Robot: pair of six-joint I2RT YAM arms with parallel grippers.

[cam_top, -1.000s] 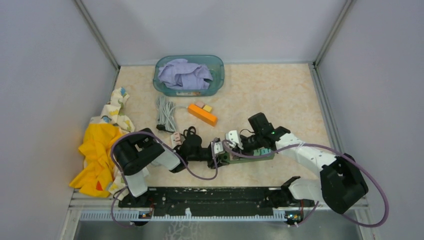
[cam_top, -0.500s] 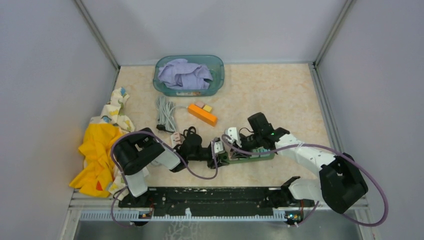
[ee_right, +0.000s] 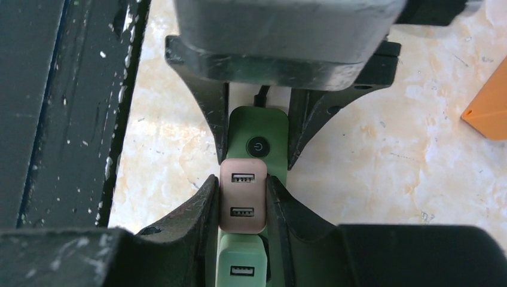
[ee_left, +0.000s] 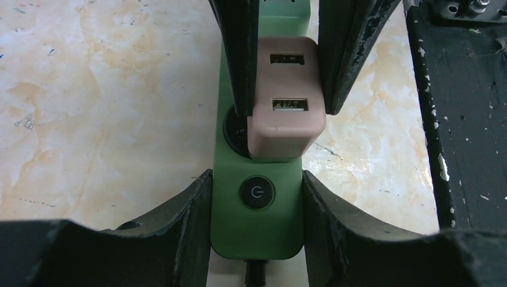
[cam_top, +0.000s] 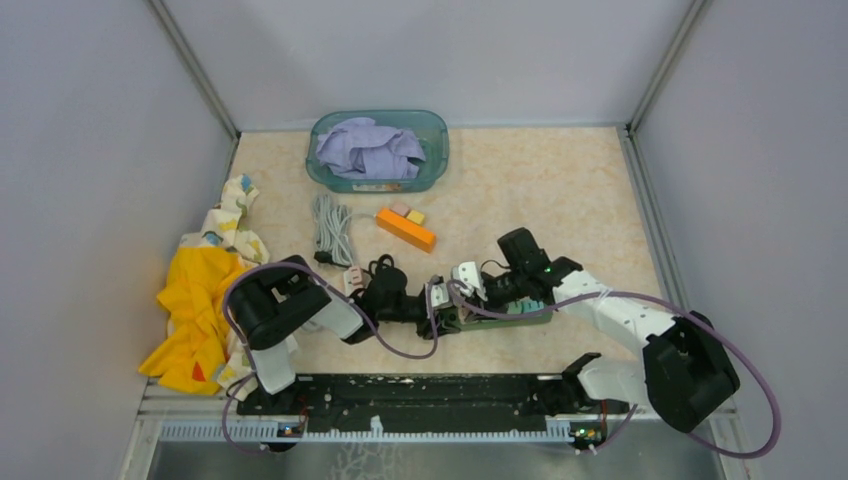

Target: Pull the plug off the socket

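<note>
A green power strip (ee_left: 256, 230) with a round power button lies on the marble table near the front rail; it also shows in the top view (cam_top: 505, 314). My left gripper (ee_left: 256, 192) is shut on the strip's button end, one finger on each side. A pink two-port USB plug (ee_left: 287, 113) sits in the strip's first socket, with the dark socket recess showing at its left edge. My right gripper (ee_right: 242, 190) is shut on the pink plug (ee_right: 242, 194). A pale green plug (ee_right: 242, 263) sits just to its right.
An orange block (cam_top: 405, 229) and a coiled grey cable (cam_top: 330, 225) lie behind the strip. A teal bin (cam_top: 436, 132) holding lilac cloth stands at the back. Yellow cloth (cam_top: 200, 300) is heaped at the left. A black rail (cam_top: 420, 390) runs along the near edge.
The right gripper and the strip have shifted very slightly towards the near right. Both grippers keep their holds.
</note>
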